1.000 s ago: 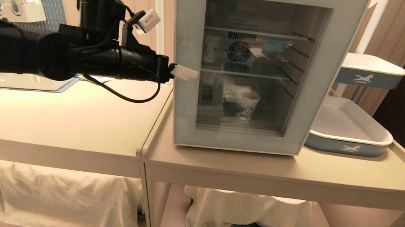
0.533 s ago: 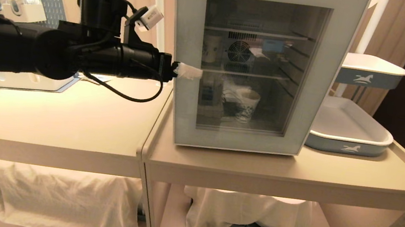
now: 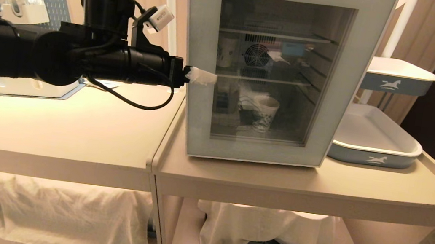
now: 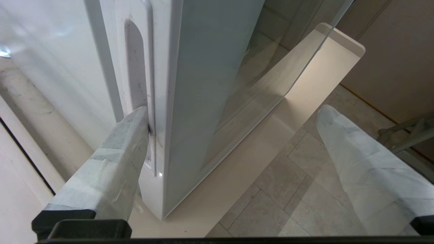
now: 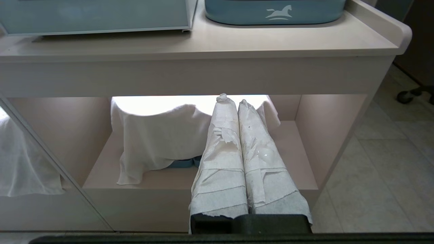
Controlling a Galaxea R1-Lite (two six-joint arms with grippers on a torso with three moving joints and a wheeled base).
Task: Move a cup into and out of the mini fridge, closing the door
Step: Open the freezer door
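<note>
Left gripper (image 4: 234, 142) has crept fwd, jaws spread wide astride the pale grey glass-window door (image 4: 203, 84) edge w/ one fingertip (image 4: 135, 125) in its recess, prob. about to pull it open; right gripper (image 5: 237, 112) parked, clenched.

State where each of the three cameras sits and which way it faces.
Head view: high, facing forward and down at the mini fridge; left arm shows, left end effector at the door edge.
Left wrist view: behind the open fingers, which straddle that door edge.
Right wrist view: low, facing the white cloth; shut right end effector.
Head and right wrist views share the blue tray.
</note>
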